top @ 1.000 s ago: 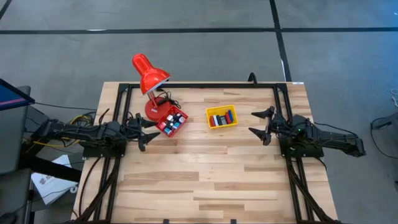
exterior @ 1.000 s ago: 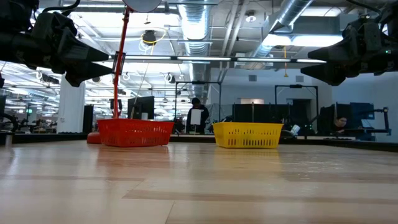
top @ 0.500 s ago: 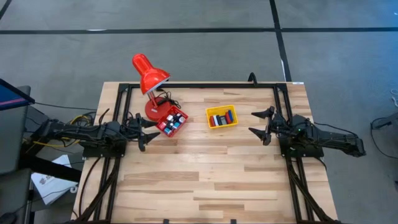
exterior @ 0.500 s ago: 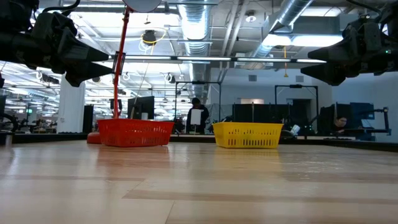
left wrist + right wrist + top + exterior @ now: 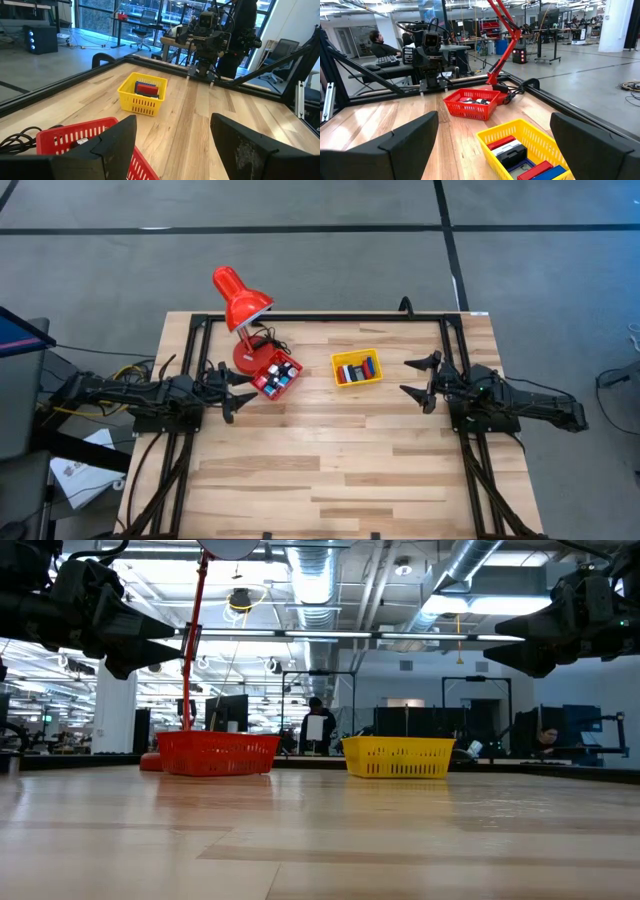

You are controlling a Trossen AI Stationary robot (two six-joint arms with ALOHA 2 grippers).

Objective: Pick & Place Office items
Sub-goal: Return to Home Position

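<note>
Squarely facing each other, the left claw [image 5: 228,391] and the right claw [image 5: 418,381] hang above opposite sides of the table [image 5: 330,470]. Both are released, dark fingers [image 5: 112,145] spread wide with nothing between them.

The office items [image 5: 281,375] all appear to be stowed between the two arms. One cluster of red, blue and white pieces lies in the red mesh basket [image 5: 257,384], and the rest, red, black and blue, lie in the yellow mesh basket [image 5: 354,353].

The red basket sits just beside the left claw, directly ahead of its fingertips and skewed to the table's edges. The yellow basket sits farther toward the middle, nearly square to the table, nearer the right claw but well apart from it. No loose piece shows on the wood.

A red desk lamp [image 5: 240,300] stands with its base just behind the red basket, its cable trailing alongside.

By the look of it the sorting is done and the arms need only settle back. The left arm has the tighter quarters, since a drift forward and down would meet the basket's rim. In the room beyond, a person [image 5: 318,725] stands among desks.
</note>
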